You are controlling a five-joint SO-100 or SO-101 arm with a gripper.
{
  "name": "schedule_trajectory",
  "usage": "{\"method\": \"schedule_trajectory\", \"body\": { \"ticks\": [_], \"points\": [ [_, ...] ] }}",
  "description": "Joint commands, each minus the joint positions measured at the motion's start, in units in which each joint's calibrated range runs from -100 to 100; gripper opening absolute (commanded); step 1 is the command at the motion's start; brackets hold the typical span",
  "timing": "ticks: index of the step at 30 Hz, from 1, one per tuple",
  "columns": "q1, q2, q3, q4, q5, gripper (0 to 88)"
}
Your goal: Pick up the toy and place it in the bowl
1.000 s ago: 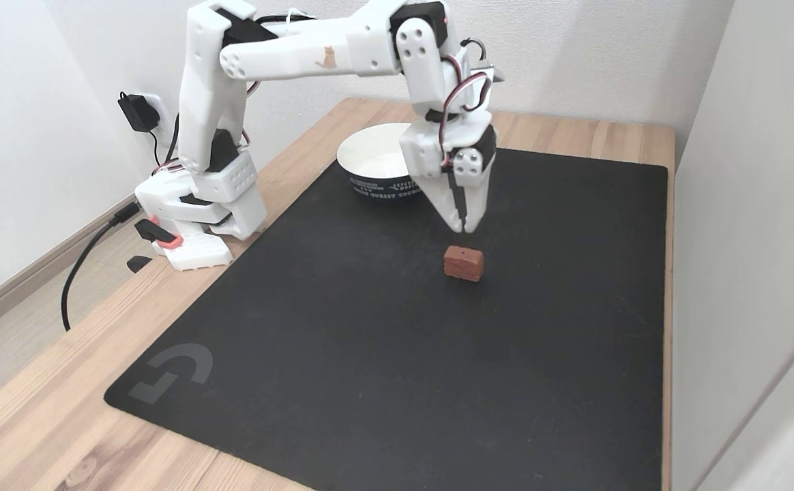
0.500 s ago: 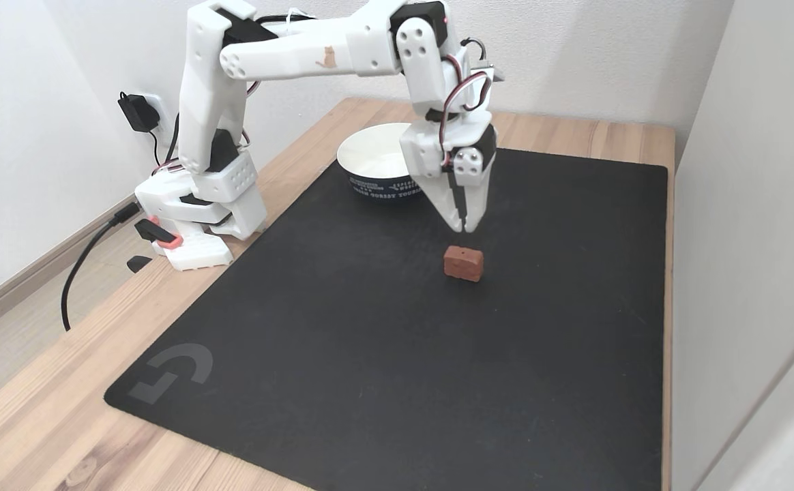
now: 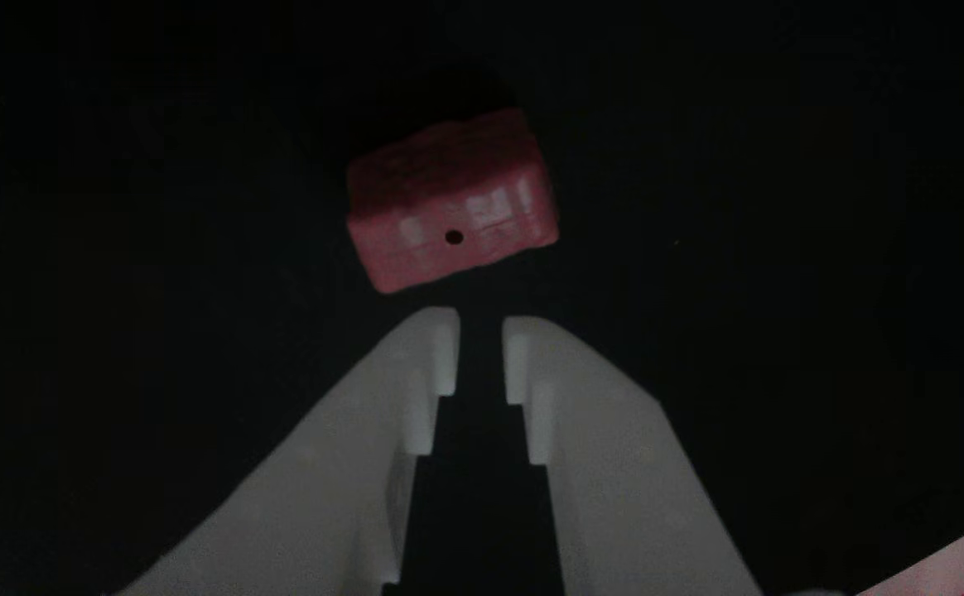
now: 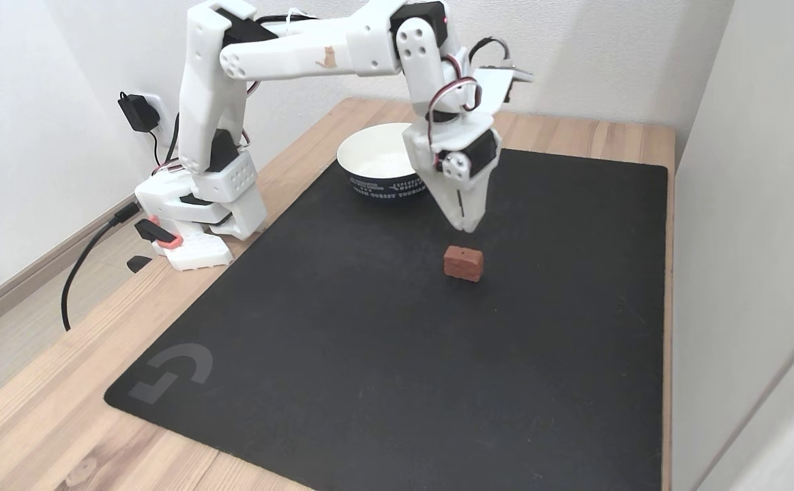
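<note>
Toy (image 3: pixel 451 201) lay directly beyond the fingertips in the other view, apart from them, on a dark surface. Its long axis ran across the line of the fingers (image 3: pixel 436 352), slightly tilted, with the face bearing the small dark hole turned toward them. The fingers stood slightly parted, a narrow gap between the tips, gripping nothing. That gap looked narrower than the toy's long side, so the fingers would probably need to spread before any descent.

Fixed view: the toy (image 4: pixel 464 263) rested on the black mat (image 4: pixel 370 354) that covered the wooden worktop (image 4: pixel 42 416), just below the fingertips and a little nearer the camera. The fingers (image 4: pixel 468 217) pointed downward, nearly together, hanging above the toy without touching it. The bowl (image 4: pixel 378 164) stood behind the fingers, toward the arm's base, well apart from the toy. Judged from this, the grasp had not begun; the coming move turned on lowering the fingers astride the toy's short dimension.
</note>
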Motion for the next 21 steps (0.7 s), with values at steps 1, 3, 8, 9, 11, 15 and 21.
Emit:
{"method": "schedule_trajectory", "body": {
  "ticks": [1, 3, 8, 9, 11, 15, 21],
  "points": [
    [0.4, -0.2, -1.7, 0.1, -11.7, 3.3],
    [0.5, -0.2, -1.6, 0.2, -17.3, 3.4],
    [0.4, -0.2, -1.5, 0.4, -26.3, 3.4],
    [0.4, -0.2, -1.5, 0.4, -27.5, 3.4],
    [0.5, -0.2, -1.5, 0.4, -30.0, 3.4],
    [0.5, -0.2, -1.5, 0.4, -35.4, 3.4],
    [0.2, -0.1, -1.5, 2.0, -40.7, 3.5]
  ]
}}
